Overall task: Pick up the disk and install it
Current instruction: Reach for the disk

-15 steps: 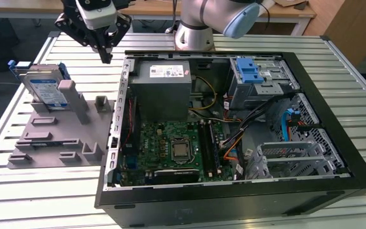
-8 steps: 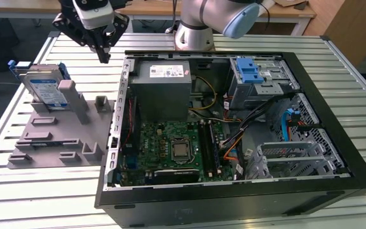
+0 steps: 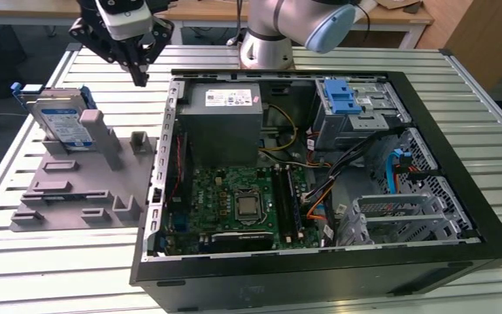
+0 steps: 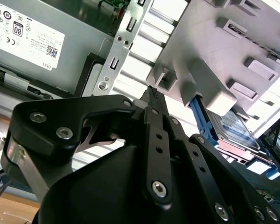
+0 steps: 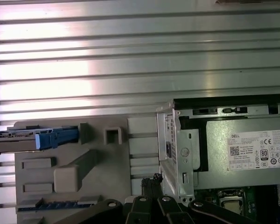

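The disk [image 3: 63, 124] stands on edge in a slot of the grey fixture [image 3: 76, 196] at the exterior view's left, outside the computer case; its blue carrier frame shows along the edges. Both wrist views show the disk [image 5: 35, 138] [image 4: 233, 127] in that fixture. My gripper [image 3: 139, 77] hangs above the table between the fixture and the case wall, to the right of the disk and apart from it. Its fingers meet at the tips with nothing between them, as in the gripper [image 4: 151, 93] [image 5: 154, 179] of both wrist views.
The open black computer case [image 3: 460, 131] lies on the slatted metal table [image 3: 42, 275]. Inside are a grey power supply box [image 3: 225, 121], a green motherboard [image 3: 242, 203], loose cables and a metal drive cage with a blue latch [image 3: 342, 98]. The arm's base [image 3: 264, 49] stands behind the case.
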{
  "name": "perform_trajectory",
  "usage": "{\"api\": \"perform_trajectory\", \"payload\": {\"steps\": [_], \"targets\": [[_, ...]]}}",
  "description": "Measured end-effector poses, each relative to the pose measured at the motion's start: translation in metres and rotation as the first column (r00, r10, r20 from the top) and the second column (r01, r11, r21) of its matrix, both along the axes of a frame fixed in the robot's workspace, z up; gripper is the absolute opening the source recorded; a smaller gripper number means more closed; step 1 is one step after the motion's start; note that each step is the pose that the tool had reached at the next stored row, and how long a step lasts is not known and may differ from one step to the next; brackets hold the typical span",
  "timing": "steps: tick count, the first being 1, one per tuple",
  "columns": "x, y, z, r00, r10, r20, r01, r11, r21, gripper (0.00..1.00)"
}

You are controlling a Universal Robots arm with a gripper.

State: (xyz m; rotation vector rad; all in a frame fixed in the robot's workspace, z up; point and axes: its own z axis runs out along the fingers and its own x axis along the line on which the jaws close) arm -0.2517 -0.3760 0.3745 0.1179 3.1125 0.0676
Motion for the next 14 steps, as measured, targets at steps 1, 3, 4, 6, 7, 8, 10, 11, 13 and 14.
{"api": "perform_trajectory", "payload": {"steps": [1, 3, 4, 6, 7, 8, 10, 11, 13, 14], "targets": [[-0.0005, 0.0002, -0.0001, 1.0, 0.0, 0.0, 0.0, 1.0, 0.0, 0.11], [-0.0016, 0.0007, -0.0004, 1.0, 0.0, 0.0001, 0.0, 1.0, 0.0001, 0.11], [-0.0022, 0.0009, -0.0005, 1.0, 0.0, 0.0001, 0.0, 1.0, 0.0001, 0.11], [-0.0033, 0.0014, -0.0006, 1.0, 0.0, 0.0, 0.0, 1.0, 0.0, 0.11], [-0.0038, 0.0017, -0.0007, 1.0, 0.0, 0.0, 0.0, 1.0, 0.0, 0.11], [-0.0044, 0.002, -0.0007, 1.0, 0.0, 0.0, 0.0, 1.0, 0.0, 0.11], [-0.0055, 0.0025, -0.001, 1.0, 0.0, 0.0, 0.0, 1.0, 0.0, 0.11], [-0.006, 0.0028, -0.0011, 1.0, 0.0, 0.0, 0.0, 1.0, 0.0, 0.11], [-0.007, 0.0034, -0.0013, 1.0, 0.0, 0.0, 0.0, 1.0, 0.0, 0.11], [-0.0075, 0.0037, -0.0014, 1.0, 0.0, -0.0001, 0.0, 1.0, 0.0, 0.11]]}}
